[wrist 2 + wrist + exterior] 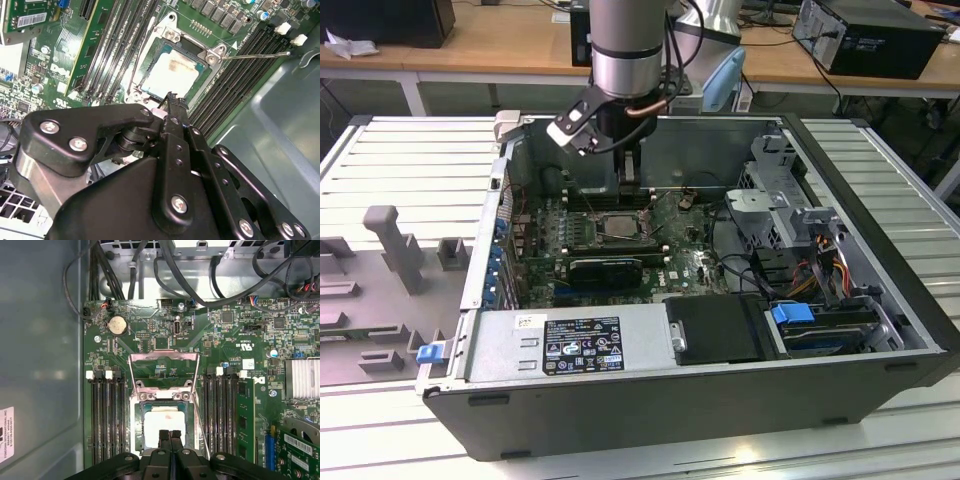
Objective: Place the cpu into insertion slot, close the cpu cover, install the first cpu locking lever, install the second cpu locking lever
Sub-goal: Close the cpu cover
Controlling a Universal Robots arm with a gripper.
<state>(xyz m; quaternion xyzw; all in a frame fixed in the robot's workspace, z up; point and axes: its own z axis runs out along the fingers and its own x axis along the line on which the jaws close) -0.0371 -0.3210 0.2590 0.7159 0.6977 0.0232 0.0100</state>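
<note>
Beyond the black card [605,268] and the near memory slots [220,415], the chip [161,422] is seen seated flat in the socket [136,422]. The hand [170,436] is clenched on nothing over the chip's edge, seemingly its carrying done. The cover plate [162,356] is laid open toward the exterior view's right, where room is offered; far memory slots [107,420] crowd the socket's far rim.
</note>
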